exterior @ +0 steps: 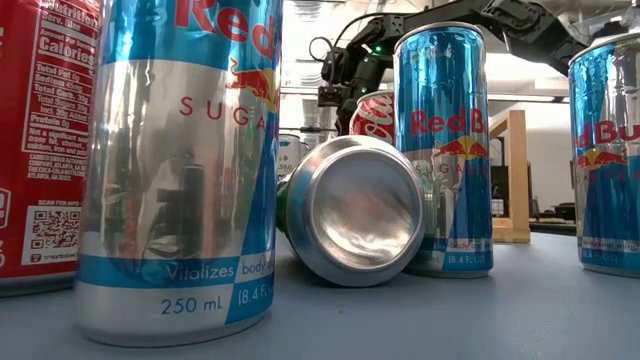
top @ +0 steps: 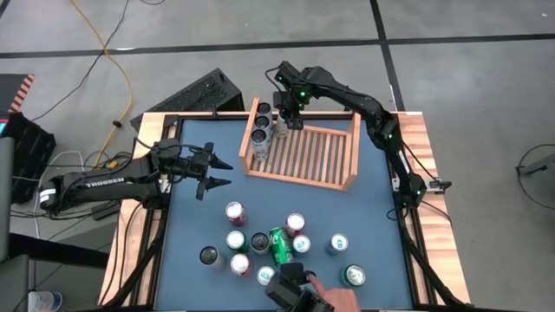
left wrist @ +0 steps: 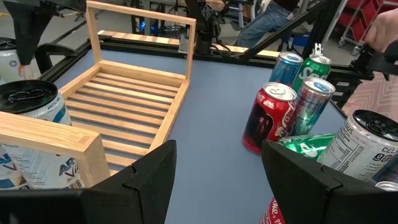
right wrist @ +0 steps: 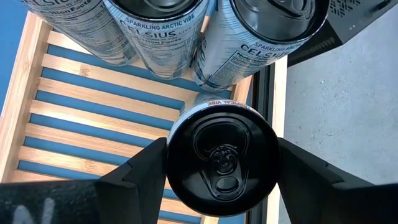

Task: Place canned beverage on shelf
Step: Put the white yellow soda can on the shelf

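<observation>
A: Looking down from above: right gripper (top: 286,116) over the shelf (top: 340,184) back-left corner, beside three cans (top: 259,136) already standing in it. Left gripper (top: 211,171) just left of the shelf, fingers spread, empty.

B: Right wrist view: black-topped can (right wrist: 221,163) between parted fingers, loosely bracketed, inside the shelf. Probably rigid, slick, dentable; best gripped mid-body.
</observation>
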You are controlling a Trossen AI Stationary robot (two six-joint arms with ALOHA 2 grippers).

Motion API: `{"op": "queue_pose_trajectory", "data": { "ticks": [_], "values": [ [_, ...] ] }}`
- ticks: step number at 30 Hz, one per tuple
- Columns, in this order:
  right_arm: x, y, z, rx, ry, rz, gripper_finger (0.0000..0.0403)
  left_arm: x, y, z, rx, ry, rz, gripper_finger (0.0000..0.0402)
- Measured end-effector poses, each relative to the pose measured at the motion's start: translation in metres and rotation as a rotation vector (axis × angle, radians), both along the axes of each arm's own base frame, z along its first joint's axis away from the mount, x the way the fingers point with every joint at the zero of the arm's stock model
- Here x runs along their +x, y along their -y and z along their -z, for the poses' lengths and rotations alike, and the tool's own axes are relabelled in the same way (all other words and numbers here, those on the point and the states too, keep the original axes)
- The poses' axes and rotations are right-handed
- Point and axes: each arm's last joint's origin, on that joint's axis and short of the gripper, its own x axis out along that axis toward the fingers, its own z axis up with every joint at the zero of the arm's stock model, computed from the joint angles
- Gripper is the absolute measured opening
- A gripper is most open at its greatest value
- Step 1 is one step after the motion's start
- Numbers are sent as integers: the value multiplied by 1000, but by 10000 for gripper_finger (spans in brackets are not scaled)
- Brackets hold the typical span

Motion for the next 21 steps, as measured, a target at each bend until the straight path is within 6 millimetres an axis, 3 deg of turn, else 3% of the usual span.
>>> {"op": "queue_pose_trajectory", "data": {
  "ticks": [9, 21],
  "values": [
    [0, 0, 0, -1, 1, -1, 262, 0, 0, 0, 1, 0, 0, 224],
    [3, -3, 0, -11, 5, 6, 334, 0, 0, 0, 10, 0, 2, 224]
  ]
}}
